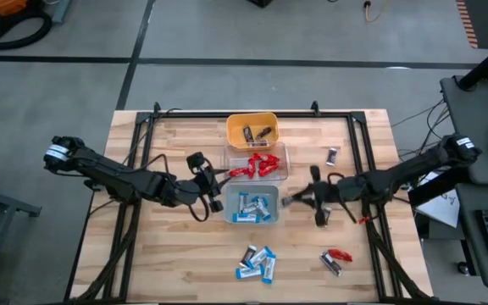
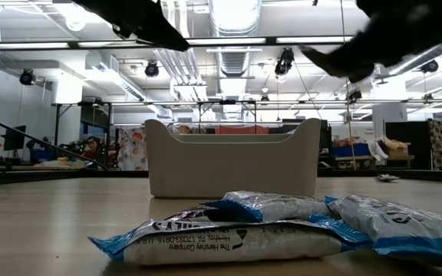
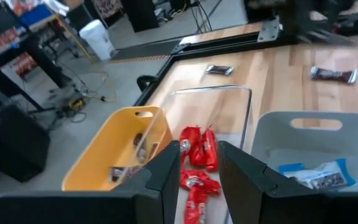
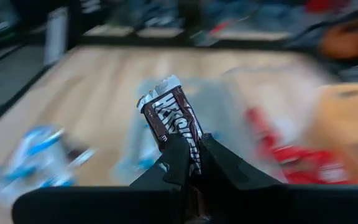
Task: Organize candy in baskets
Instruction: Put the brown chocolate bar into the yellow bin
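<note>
High view: three baskets stand in a column at mid-surface. The yellow basket (image 1: pixel 252 130) is farthest from the near edge and holds three dark bars. The clear basket (image 1: pixel 261 163) in the middle holds a heap of red bars, about four; the exact count cannot be told. The grey-blue basket (image 1: pixel 252 204) holds about six blue-and-white bars. Loose on the surface (image 1: pixel 176 254): a cluster of three blue-and-white bars (image 1: pixel 257 262) and one dark bar, one red bar (image 1: pixel 339 255) with one dark bar (image 1: pixel 331 266) beside it, and one dark bar (image 1: pixel 332 155) near the far right. The left gripper (image 1: pixel 217 180) is just beside the clear basket. The right gripper (image 1: pixel 288 202) hangs just right of the grey-blue basket.

Low view: the cluster fills the foreground, with the grey-blue basket behind it. Both arms show only as dark shapes overhead.

Left wrist view: the left fingers (image 3: pixel 166 180) stand partly spread with nothing between them, poised over the red bars in the clear basket.

Right wrist view: the right fingers (image 4: pixel 178 158) pinch a dark brown bar (image 4: pixel 171 121) by its lower end, and the bar stands upright.

Step in hand, as I judge it: carrying one dark bar to its basket. The next move calls for carrying it past the grey-blue and clear baskets to the yellow one, then releasing it. Roughly seven bars remain loose.
</note>
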